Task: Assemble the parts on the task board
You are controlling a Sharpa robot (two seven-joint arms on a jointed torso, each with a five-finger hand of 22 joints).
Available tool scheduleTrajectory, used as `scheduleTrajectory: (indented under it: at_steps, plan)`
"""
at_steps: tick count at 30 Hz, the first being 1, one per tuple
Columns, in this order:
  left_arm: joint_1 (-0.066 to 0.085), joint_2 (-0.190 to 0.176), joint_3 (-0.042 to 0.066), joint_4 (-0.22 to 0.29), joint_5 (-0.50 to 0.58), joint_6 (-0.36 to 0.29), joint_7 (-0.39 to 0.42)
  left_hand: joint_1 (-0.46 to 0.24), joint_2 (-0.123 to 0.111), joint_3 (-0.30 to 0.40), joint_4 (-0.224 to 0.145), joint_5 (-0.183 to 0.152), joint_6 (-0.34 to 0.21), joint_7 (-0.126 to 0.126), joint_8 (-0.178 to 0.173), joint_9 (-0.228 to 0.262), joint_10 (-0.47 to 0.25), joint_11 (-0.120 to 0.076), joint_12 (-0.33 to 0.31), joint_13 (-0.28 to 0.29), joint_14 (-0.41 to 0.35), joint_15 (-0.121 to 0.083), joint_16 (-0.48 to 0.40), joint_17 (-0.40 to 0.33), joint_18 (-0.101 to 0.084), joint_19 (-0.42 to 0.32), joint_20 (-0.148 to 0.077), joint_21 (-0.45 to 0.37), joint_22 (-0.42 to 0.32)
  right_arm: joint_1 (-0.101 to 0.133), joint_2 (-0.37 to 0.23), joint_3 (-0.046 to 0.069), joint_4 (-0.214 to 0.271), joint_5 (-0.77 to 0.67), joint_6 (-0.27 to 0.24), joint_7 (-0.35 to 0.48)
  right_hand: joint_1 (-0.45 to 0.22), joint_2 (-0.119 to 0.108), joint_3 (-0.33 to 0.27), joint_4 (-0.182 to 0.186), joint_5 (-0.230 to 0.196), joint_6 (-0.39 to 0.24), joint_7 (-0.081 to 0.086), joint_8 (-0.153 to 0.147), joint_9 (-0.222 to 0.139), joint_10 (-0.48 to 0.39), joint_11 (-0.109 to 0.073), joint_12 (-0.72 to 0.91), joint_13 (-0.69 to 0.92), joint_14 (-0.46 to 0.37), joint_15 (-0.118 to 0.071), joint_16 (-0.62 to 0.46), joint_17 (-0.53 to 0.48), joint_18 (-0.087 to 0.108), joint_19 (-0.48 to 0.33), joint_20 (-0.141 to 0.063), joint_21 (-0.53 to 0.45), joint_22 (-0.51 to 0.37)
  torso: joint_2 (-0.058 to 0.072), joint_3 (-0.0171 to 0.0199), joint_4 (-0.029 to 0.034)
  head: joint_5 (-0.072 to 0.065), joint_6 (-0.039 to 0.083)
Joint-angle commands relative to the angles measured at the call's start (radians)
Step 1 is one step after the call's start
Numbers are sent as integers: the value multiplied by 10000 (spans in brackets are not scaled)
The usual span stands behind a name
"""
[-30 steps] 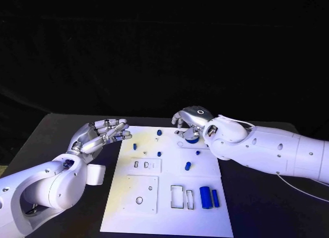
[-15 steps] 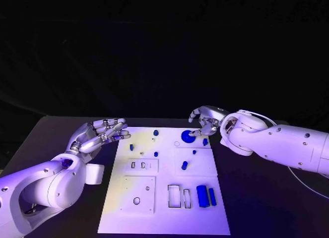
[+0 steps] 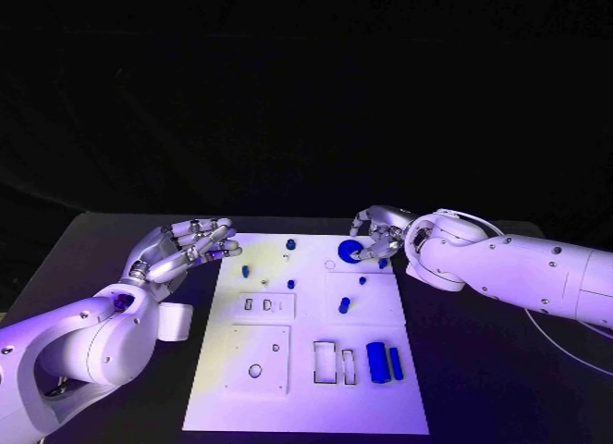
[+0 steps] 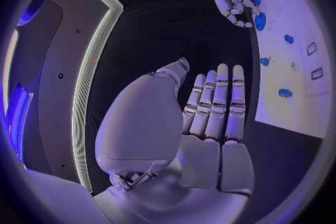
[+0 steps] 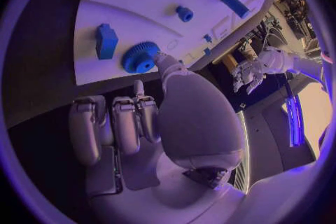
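From my seat the right hand (image 3: 381, 233) is right up against the blue gear (image 3: 350, 251) at the upper right of the task board (image 3: 306, 407), thumb tip touching its rim, other fingers curled beside it, nothing gripped as far as I can tell. The gear lies flat, axis pointing up, just left of that hand. The left hand (image 3: 186, 248) hovers off the board's upper left, fingers straight, holding nothing, much farther away.

- The task board (image 3: 306, 407) is sitting mid-frame, running down to the lower centre.
- A gear (image 3: 350, 251) is lying at its upper right, with the right hand (image 3: 381, 234) touching it.
- The left hand (image 3: 184, 251) is hovering just off the board's upper left.
- Two bars (image 3: 384, 362) are lying side by side at lower right.
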Motion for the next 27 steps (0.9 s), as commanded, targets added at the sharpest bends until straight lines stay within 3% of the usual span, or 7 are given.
scheduleTrajectory:
  at_steps: [1, 20, 27]
  plan:
    - [12, 18, 7, 5, 30, 207, 26, -40, -70, 35, -10, -28, 31, 147, -40, -13, 54, -1, -55, -3, 50, -11, 42, 16, 58, 53, -11, 52, -9, -33, 76, -4, -68, -9, 113, -157, 198, -35, 191, 224, 589, -153, 141, 264, 3, 622, 80, 296, 2049, 870, 99, 103, 1913, -229, 667, 103, 130, 2111, -3, -2, -13, 23, -24]
    - [11, 6, 6, -11, 30, 215, -30, -39, -67, 54, -19, -25, 42, 143, -39, -13, 71, -6, -62, -1, 50, -14, 44, 24, 57, 57, -12, 51, -13, -85, 201, -16, -210, -167, 76, -171, 175, -206, 886, 412, 1357, -17, 126, 482, -158, 645, 60, 313, 2084, 873, 85, 116, 1942, -258, 742, 96, 204, 2229, -4, -1, -17, 48, -72]
    - [11, 1, 6, -11, 30, 229, -48, -39, -67, 54, -19, -25, 42, 143, -39, -13, 71, -6, -62, -1, 50, -14, 44, 24, 57, 57, -12, 51, -13, -115, 240, -21, -272, -180, 267, -173, 161, -240, 1042, 433, 1433, 49, 121, 502, -204, 649, 55, 316, 2088, 870, 81, 113, 1928, -262, 751, 93, 213, 2244, 2, 0, 1, 25, -95]
